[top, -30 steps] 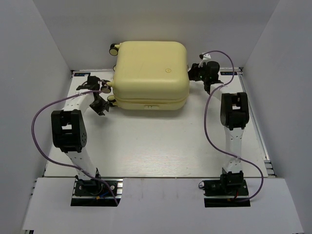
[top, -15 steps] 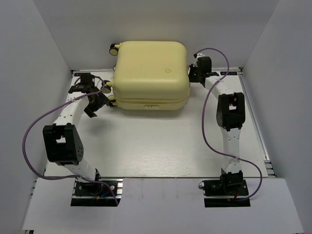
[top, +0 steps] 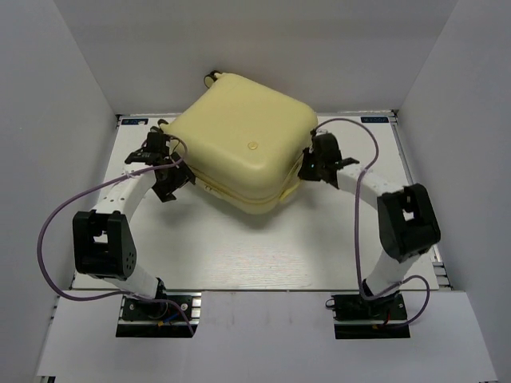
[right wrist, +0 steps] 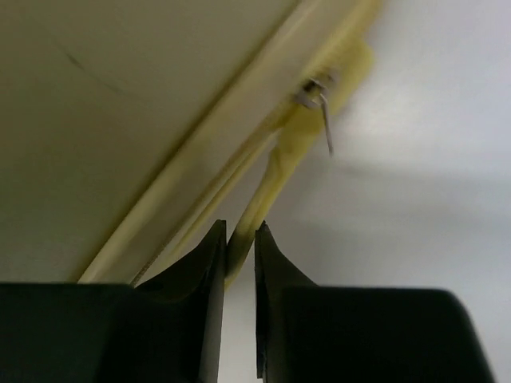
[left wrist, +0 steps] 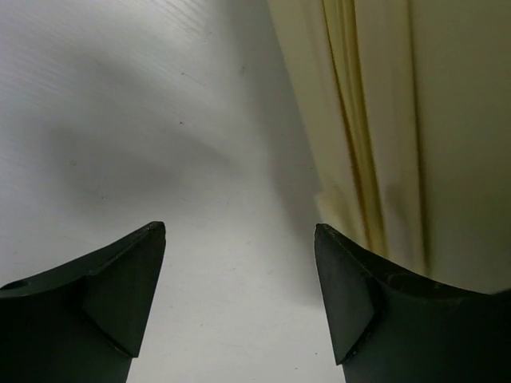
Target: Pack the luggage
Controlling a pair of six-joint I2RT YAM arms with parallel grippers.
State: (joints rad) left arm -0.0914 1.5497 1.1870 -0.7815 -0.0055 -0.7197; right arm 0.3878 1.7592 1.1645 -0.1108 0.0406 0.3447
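Note:
The luggage (top: 243, 144), a pale yellow hard-shell suitcase, lies closed and turned at an angle at the back of the table, one corner pointing at the arms. My right gripper (top: 307, 165) is at its right side, shut on a thin yellow pull tab (right wrist: 287, 152) that hangs from the seam by a small metal ring (right wrist: 323, 120). The tab runs down between the fingertips of the right gripper (right wrist: 239, 230). My left gripper (top: 174, 177) is at the suitcase's left side. It stands open (left wrist: 239, 227) over bare table, its right finger close beside the shell (left wrist: 415, 120).
The white table (top: 239, 247) is boxed in by white walls on the left, back and right. A black-and-cream wheel (top: 211, 76) sticks out at the suitcase's far corner. Purple cables loop from both arms.
The suitcase has turned clockwise, its right side swinging toward the arms. My right gripper has shut on the pull tab and come nearer. The left gripper opened wide and shifted beside the shell.

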